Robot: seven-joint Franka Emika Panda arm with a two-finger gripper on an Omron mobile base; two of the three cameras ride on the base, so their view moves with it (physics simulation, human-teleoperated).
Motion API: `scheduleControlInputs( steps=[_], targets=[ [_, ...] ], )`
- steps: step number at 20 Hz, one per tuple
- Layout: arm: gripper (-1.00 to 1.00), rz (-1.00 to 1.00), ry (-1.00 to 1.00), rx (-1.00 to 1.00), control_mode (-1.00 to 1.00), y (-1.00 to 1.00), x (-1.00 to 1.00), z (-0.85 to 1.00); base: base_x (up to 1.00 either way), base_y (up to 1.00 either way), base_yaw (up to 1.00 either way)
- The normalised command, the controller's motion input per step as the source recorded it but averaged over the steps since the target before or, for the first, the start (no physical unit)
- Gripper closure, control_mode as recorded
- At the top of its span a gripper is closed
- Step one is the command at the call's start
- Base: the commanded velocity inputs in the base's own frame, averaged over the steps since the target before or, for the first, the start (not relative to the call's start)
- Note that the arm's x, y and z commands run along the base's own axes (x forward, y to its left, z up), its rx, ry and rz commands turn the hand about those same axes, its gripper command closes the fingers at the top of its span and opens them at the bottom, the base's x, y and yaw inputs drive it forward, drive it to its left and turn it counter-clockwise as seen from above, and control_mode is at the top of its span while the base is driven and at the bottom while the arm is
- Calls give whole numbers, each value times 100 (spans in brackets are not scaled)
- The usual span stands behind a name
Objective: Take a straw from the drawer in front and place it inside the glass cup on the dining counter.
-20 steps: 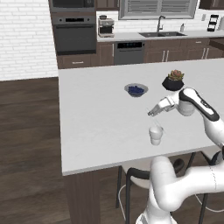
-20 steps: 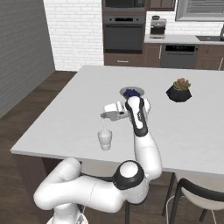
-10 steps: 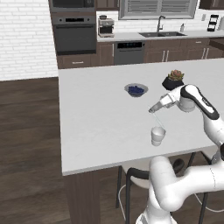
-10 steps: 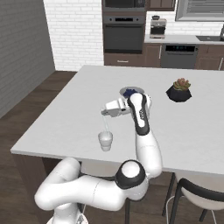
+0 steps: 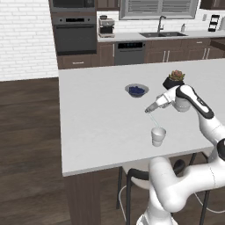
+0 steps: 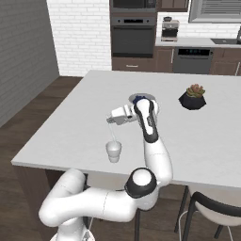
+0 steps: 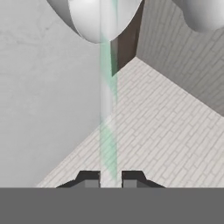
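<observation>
Tool [image 5: 147, 110] pinching straw [image 5: 153, 119], moved nearer above glass cup [image 5: 158, 136]; straw's lower end now at rim.

Straw [image 7: 107, 131] between closed jaws, tip seemingly inside the glass cup [image 7: 94, 19].

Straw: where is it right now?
The straw is pinched in the shut tool, slanting down into the glass cup near the dining counter's front edge.

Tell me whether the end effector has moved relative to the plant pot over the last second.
Cannot tell: the end effector, shut on the straw, sits about where it did beside the plant pot.
</observation>
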Motion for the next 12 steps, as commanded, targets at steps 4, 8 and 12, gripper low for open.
scheduleControlInputs(
  steps=[4,8,12],
  targets=[
    [100,18,-37,15,-100,-6,26,-50,0,0,0],
    [100,18,-37,18,-100,-14,13,-44,0,0,0],
    [100,15,-28,17,-100,-27,2,-45,0,0,0]
  ],
)
